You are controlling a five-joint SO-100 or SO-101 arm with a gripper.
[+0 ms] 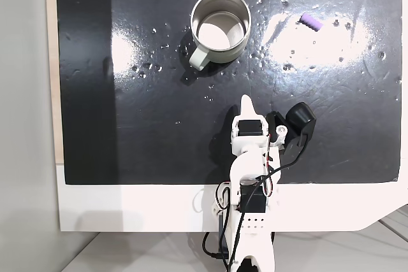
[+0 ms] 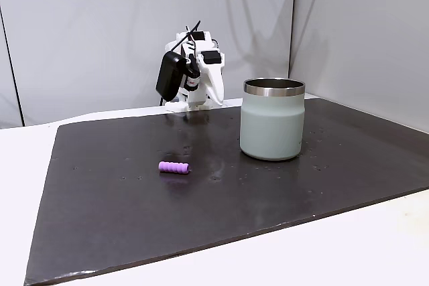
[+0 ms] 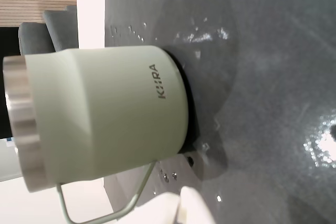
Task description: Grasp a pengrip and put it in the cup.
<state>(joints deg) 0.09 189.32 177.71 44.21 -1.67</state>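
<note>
In a fixed view the pengrip (image 1: 310, 21) lies on the mat (image 1: 159, 125), well right of the cup (image 1: 220, 26), and the fingers (image 1: 247, 103) hold nothing, spread or not unclear.

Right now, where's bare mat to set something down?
In a fixed view from above, the whole left half of the mat, left of the cup, is bare. So is the stretch between cup and purple grip, and the lower right corner. Crowded: bottom centre, where the arm and its hand sit.
</note>
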